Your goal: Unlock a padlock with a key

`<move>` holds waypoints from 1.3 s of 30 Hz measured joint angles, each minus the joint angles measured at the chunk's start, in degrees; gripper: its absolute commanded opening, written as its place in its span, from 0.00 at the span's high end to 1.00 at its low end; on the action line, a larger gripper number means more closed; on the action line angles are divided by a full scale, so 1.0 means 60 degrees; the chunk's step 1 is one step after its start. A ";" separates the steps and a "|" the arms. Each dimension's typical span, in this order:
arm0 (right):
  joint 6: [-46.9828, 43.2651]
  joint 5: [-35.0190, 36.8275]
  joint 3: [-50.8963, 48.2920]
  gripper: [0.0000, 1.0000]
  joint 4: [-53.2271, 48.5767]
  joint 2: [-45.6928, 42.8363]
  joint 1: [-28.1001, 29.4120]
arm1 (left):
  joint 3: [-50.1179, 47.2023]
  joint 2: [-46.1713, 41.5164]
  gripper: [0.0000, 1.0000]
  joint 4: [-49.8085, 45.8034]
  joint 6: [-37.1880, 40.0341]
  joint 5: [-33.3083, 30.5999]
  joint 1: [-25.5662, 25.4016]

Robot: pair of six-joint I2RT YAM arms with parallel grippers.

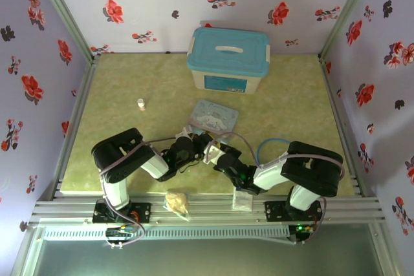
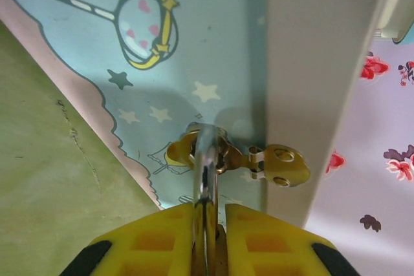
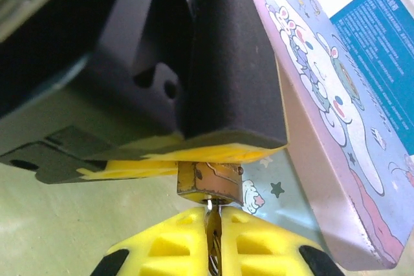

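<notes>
Two claws clenched: left gripper (image 2: 208,216) clamps small brass-yellow block padlock (image 3: 208,182); right gripper (image 3: 212,221) pinches thin dull metal key (image 3: 211,207), long axis aimed into padlock's underside, touching.

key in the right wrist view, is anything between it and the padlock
Nothing visible does. The key, pinched in the right gripper, meets the near face of the padlock directly; the cartoon tin lies behind them, not between.
</notes>
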 measured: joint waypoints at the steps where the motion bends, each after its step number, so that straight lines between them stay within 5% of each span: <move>1: 0.0164 -0.0208 -0.0007 0.95 -0.0040 -0.0047 -0.0076 | -0.0011 0.0000 1.00 0.0000 0.0000 -0.0022 0.0000; 13: 0.3344 -0.4401 -0.0415 0.98 -0.0408 -0.0900 -0.1800 | -0.0015 0.0000 0.99 -0.0251 0.0240 0.0135 0.0044; 18: 0.4812 -0.6211 -0.0568 0.99 0.0098 -0.0656 -0.2419 | 0.0018 -0.0572 0.89 -0.1424 0.0911 0.0280 0.0066; 25: 0.6051 -0.7093 -0.0586 0.99 0.0729 -0.0350 -0.2514 | 0.0506 -0.1727 0.75 -0.4113 0.2124 0.0645 0.0262; 39: 0.7395 -0.7417 -0.0681 0.99 0.1927 0.0645 -0.2568 | 0.2084 -0.2036 0.73 -0.8054 0.4477 0.1169 0.0375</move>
